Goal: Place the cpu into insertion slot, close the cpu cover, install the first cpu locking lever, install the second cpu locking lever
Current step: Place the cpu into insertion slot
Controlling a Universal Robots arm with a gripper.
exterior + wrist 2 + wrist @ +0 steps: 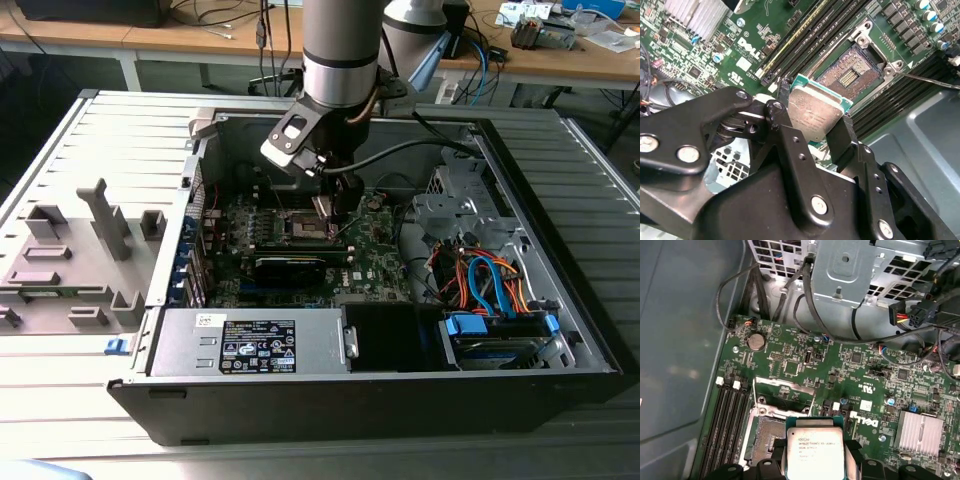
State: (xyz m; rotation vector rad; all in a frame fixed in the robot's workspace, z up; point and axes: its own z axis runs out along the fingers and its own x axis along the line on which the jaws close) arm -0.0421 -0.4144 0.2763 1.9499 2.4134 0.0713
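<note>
Your gripper (pixel 813 119) clamped shut on the cpu (pixel 812 106) by its edges, chip held close beside the insertion slot (pixel 850 75), slot's contacts lying exposed, cpu cover (pixel 782 390) raised, all inside the open computer case (pixel 300 415), on its green motherboard (pixel 840 365)

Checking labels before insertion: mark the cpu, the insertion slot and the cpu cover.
cpu (pixel 815 114), second wrist view, middle of its silvery metal top.
insertion slot (pixel 850 75), second wrist view, dark contact field at its centre.
cpu cover (pixel 783 385), first wrist view, one bar of its silver frame.
</note>
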